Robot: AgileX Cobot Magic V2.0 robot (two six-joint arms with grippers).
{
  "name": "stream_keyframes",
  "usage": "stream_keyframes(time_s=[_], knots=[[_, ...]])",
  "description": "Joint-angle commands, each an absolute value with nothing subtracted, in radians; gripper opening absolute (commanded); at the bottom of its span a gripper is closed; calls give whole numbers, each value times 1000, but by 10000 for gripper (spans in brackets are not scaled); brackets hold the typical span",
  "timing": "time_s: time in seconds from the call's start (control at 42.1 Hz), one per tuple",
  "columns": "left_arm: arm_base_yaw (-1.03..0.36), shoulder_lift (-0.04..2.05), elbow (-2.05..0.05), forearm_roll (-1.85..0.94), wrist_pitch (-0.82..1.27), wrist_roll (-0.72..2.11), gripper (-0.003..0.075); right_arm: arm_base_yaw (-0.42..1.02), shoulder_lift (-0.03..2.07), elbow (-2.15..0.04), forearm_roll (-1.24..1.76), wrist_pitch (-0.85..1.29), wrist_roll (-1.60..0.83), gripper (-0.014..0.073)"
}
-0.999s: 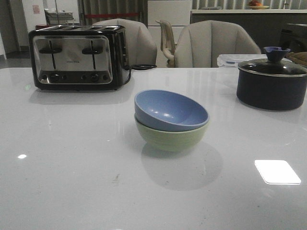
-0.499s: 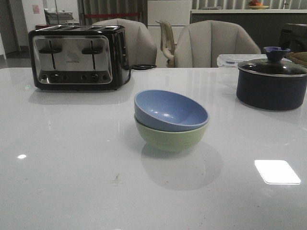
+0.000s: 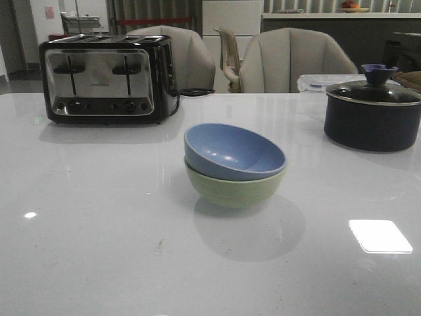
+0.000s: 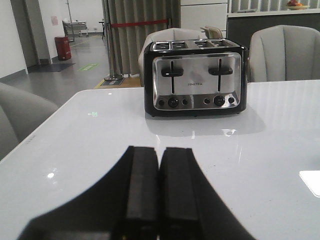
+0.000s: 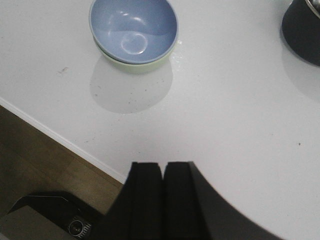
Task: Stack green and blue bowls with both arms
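Neither arm shows in the front view. Each gripper appears only in its own wrist cam.

Left gripper (image 4: 159,192): two black fingers pressed flat together, only a thin seam btwn them, nothing held. Fingers run straight and parallel, flaring into wider dark housing toward the wrist. It hangs low and about level over the table, pointing horizontally across it.

Right gripper (image 5: 162,197): same look, black fingers closed against each other w/ a narrow line btwn, nothing held. It sits higher, tilted steeply down, tips above the table's near edge. Wrist joints and upper arm links are out of view on both sides.
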State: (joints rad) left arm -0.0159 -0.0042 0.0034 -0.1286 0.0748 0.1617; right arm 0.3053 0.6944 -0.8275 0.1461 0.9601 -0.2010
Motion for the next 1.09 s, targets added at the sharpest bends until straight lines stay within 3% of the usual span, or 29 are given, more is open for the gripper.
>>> stream_keyframes(time_s=[0.0,0.571,0.856,1.07], knots=[[-14,-25,26,-140,-26,162,101,304,692,-855,148,903,-208,34],[-14,-25,26,-140,-26,162,101,301,677,-830,111,858,-209,34],[-14,-25,26,-140,-26,162,101,59,312,-369,81,211,-208,34],[-14,-25,26,-140,-26,162,101,-31,61,-53,110,-72,-207,34]])
